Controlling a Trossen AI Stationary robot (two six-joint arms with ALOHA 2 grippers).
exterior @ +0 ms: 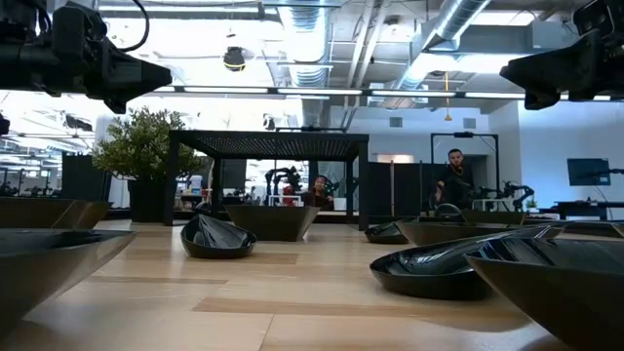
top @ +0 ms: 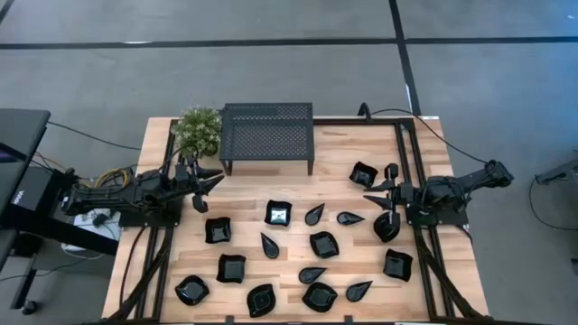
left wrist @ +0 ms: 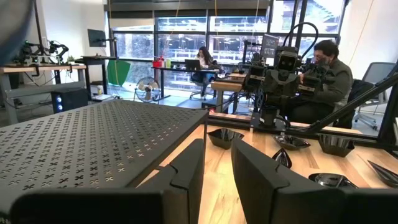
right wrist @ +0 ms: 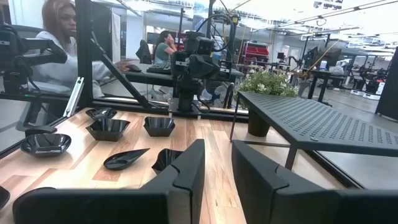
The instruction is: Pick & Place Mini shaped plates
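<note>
From above, the wooden table (top: pixel 339 162) carries the mini shaped plates (top: pixel 323 244) spread over its middle and near half, mostly apart from one another with bare wood between them. The black perforated stand (top: pixel 267 134) sits at the far edge beside a potted plant (top: pixel 198 131). The left claw (top: pixel 209 183) hangs over the table's left side, near the plant and the stand's left leg, nothing in it. The right claw (top: pixel 377 200) hangs over the right side among the plates there, one round plate (top: pixel 386 227) just beside it.

At table height, plates fill the near edge on both sides, leaving an open strip of wood down the middle towards the stand (exterior: pixel 269 144); both arms hang above the tabletop.

From the left wrist, the left claw (left wrist: pixel 216 163) stands slightly parted and empty, level with the stand's top (left wrist: pixel 93 143).

From the right wrist, the right claw (right wrist: pixel 217 163) is likewise slightly parted, holding nothing, plates (right wrist: pixel 107 128) lying ahead.
</note>
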